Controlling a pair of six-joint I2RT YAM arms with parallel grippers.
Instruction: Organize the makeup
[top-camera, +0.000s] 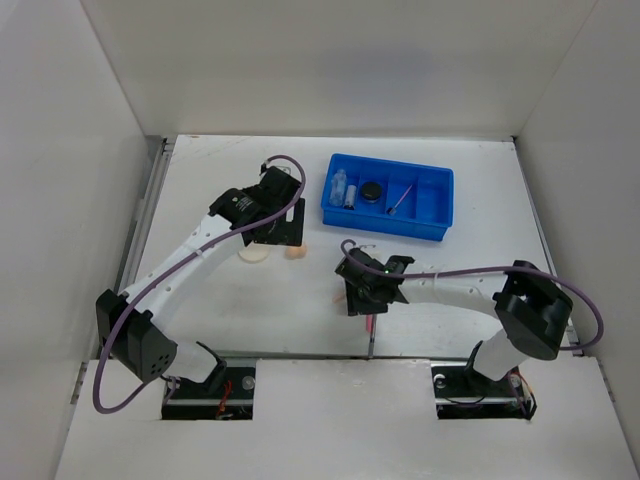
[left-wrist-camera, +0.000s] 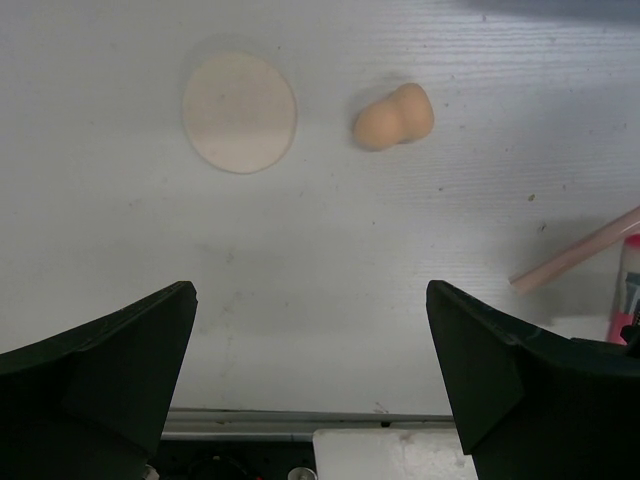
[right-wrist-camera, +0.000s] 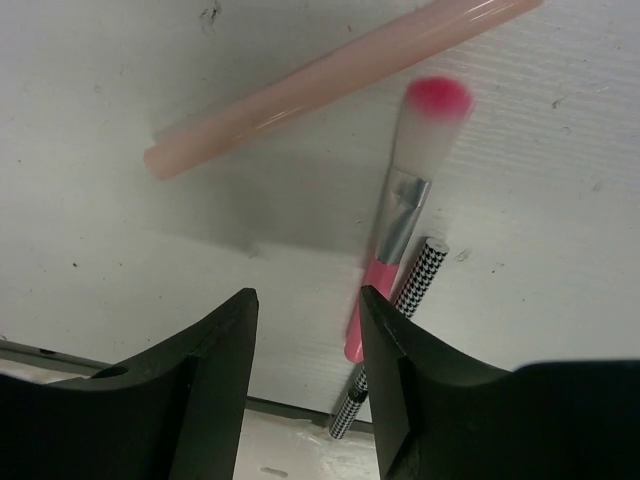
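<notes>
You get little detail inside the blue tray (top-camera: 390, 227) from above. Its left compartment holds the clear tube (top-camera: 338, 186) and the dark-capped vial (top-camera: 350, 194) side by side, too small to separate cleanly. The next compartment holds the round black jar (top-camera: 371, 192), and a thin pale item (top-camera: 399, 204) further right is too small to name. On the table in front of the tray's left end, the cream round puff (left-wrist-camera: 240, 112) and the peach egg sponge (left-wrist-camera: 392, 118) lie apart from each other. Your left gripper (left-wrist-camera: 308, 300) hangs near them, jaws spread wide with nothing between. In front of the tray's middle, your right gripper (right-wrist-camera: 307, 300) shows a narrow gap with nothing clamped. The pink brush (right-wrist-camera: 403, 205), blurred, runs along the gripper's right finger beside a checked black pencil (right-wrist-camera: 424, 270) that the finger partly hides; you cannot tell whether finger and brush touch. A pale pink pencil (right-wrist-camera: 340, 80) lies just beyond, cut off at the frame's edge.
</notes>
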